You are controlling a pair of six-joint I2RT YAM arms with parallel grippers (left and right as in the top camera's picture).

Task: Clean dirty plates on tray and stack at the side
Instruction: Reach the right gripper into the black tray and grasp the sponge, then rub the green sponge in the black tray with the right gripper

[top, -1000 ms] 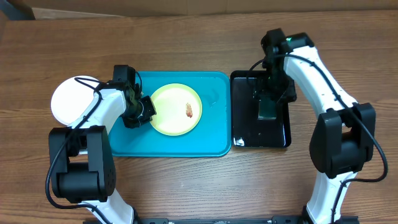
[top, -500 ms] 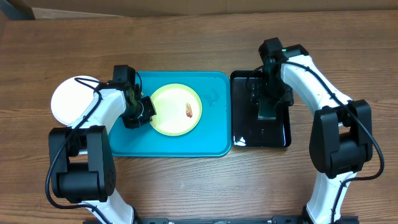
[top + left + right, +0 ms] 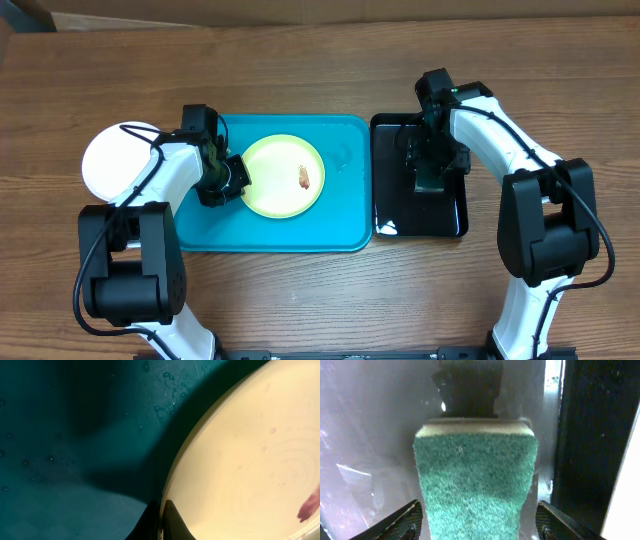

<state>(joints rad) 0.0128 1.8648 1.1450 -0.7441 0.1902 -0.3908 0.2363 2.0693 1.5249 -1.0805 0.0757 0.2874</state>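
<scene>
A pale yellow-green dirty plate with a reddish smear lies on the turquoise tray. My left gripper is shut on the plate's left rim. In the left wrist view its tips pinch the rim of the plate above the wet tray. A white plate rests on the table left of the tray. My right gripper hangs open over the green sponge, one finger on each side with a gap.
The glossy black tray stands right of the turquoise tray, touching it, wet and reflective under the sponge. Bare wooden table surrounds both trays. A cardboard edge runs along the back.
The right arm has come down over the black tray, settling around the sponge. The left arm and plate have not moved.
</scene>
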